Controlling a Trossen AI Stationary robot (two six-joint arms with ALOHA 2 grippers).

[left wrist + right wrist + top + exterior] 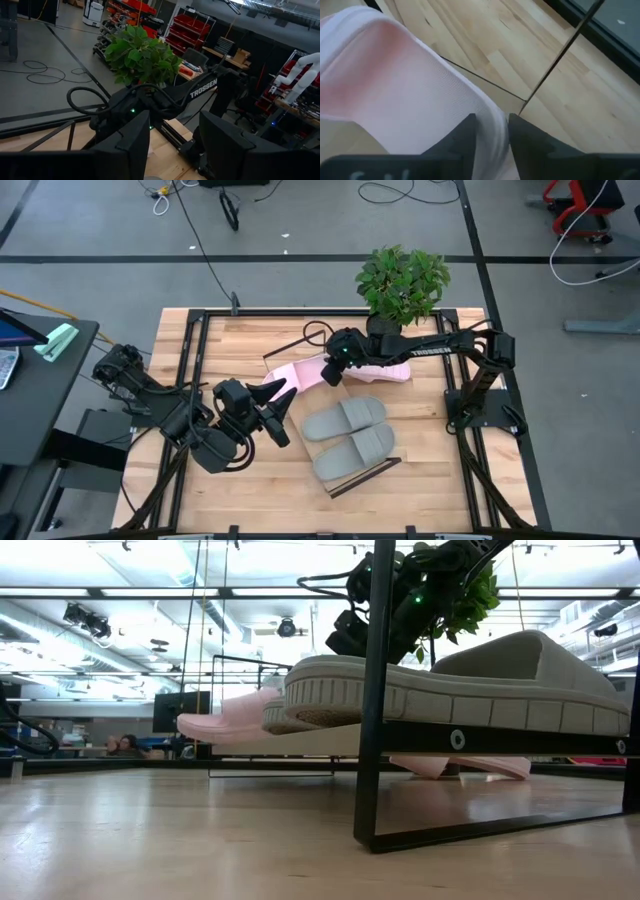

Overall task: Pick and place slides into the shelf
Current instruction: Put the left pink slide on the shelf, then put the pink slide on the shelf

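Observation:
Two grey-green slides (pixel 345 420) (pixel 354 453) lie side by side on the shelf (pixel 362 476), a light board with dark wire end frames; in the low view one grey-green slide (pixel 470 680) fills the front. My right gripper (pixel 333 365) is shut on a pink slide (pixel 295 375) over the shelf's far end. The second pink slide (pixel 388 372) lies on the table under the right arm. My left gripper (pixel 280 405) hangs open left of the shelf, touching nothing. My right gripper (pixel 492 132) pinches a thin pink wall of the slide (pixel 492 117) between its two fingers (pixel 465 137), at the slide's end nearest the plant. It comes slanting down from the table's right. The slide (pixel 230 720) stays level above the tabletop; whether it rests on the board is unclear.
A potted plant (pixel 402 280) stands at the table's far edge, just behind the right arm. The shelf's near wire frame (pixel 370 690) rises upright close to the low camera. A black side table with a keyboard (pixel 20 350) sits left of the tabletop.

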